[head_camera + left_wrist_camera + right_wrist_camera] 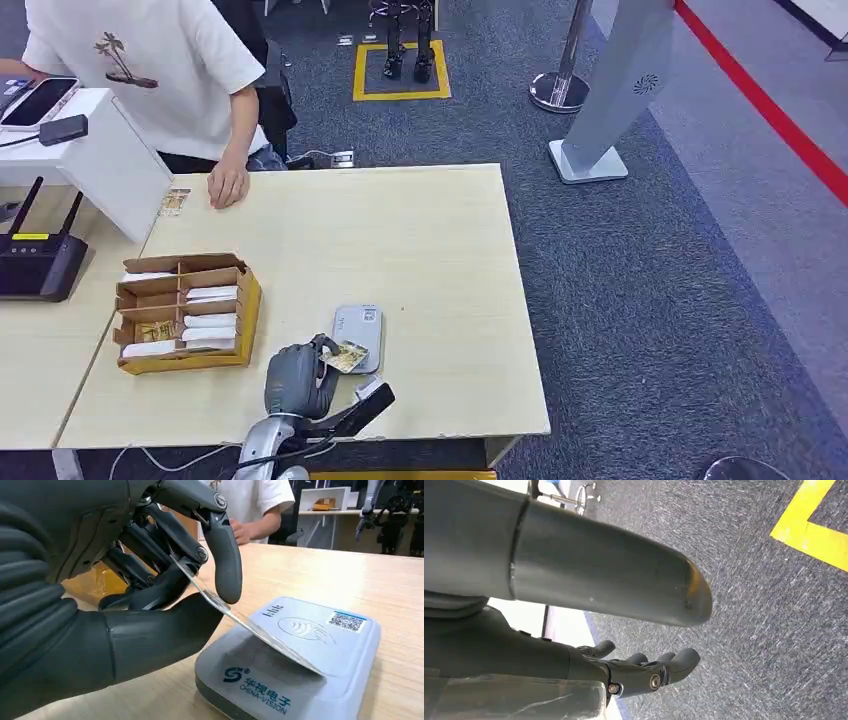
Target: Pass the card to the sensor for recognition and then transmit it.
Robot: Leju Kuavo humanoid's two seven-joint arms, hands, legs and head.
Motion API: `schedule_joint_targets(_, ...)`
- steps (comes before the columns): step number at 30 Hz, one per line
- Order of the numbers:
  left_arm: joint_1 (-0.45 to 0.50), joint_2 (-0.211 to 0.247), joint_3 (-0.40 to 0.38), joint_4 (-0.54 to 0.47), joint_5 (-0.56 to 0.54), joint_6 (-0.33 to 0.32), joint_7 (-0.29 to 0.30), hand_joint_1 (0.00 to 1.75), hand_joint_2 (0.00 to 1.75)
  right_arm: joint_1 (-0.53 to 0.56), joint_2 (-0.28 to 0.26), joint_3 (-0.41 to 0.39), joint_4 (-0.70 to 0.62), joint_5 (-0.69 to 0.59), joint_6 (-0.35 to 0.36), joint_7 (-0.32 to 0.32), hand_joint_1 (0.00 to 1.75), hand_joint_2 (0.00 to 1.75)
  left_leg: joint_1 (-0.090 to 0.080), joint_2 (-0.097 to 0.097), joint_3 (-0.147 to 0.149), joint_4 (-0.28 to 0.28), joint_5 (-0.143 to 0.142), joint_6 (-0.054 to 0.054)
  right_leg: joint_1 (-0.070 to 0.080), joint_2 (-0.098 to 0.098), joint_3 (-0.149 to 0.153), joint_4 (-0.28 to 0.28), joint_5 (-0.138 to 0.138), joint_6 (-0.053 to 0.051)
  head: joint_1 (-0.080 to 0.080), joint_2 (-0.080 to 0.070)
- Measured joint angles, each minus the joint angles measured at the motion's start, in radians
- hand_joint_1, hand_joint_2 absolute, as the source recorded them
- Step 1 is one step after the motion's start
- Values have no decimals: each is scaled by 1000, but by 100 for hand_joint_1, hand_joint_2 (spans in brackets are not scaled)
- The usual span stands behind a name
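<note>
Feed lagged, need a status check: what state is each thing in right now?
card: pinched in left hand, tilted, edge over the reader
card reader: flat on table
cardboard box: open, white cards in compartments
right hand: hanging over floor, holding nothing, fingers slightly curled

My left hand (150, 580) is matt grey plastic; the card (250, 630) glossy and thin, the sensor (310, 680) smooth plastic, the table (350, 580) pale wood grain
</note>
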Motion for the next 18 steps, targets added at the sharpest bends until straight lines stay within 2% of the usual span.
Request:
schedule_joint_targets(15, 4, 13, 0, -5, 10, 20, 4, 175, 175, 0, 0, 3, 0, 0, 2, 0, 0, 0, 0, 0, 0, 0, 0, 0, 0, 0, 0, 0, 0, 0, 0, 0)
schedule_joint_targets(16, 3, 30, 2, -28, 9, 23, 13, 175, 175, 0, 0, 5, 0, -1, 2, 0, 0, 0, 0, 0, 0, 0, 0, 0, 0, 0, 0, 0, 0, 0, 0, 0)
schedule_joint_targets(17, -6, 101, 41, -115, -3, 23, 34, 175, 175, 0, 0, 8, 0, -2, 3, 0, 0, 0, 1, 0, 0, 0, 0, -1, 0, 0, 0, 1, 0, 0, 0, 0)
schedule_joint_targets(18, -18, 133, 68, -151, -7, 17, 43, 175, 175, 0, 0, 10, 0, -2, 7, 0, 0, 0, 1, 0, 0, 0, 1, -1, 0, 0, 0, 1, 0, 0, 0, 0)
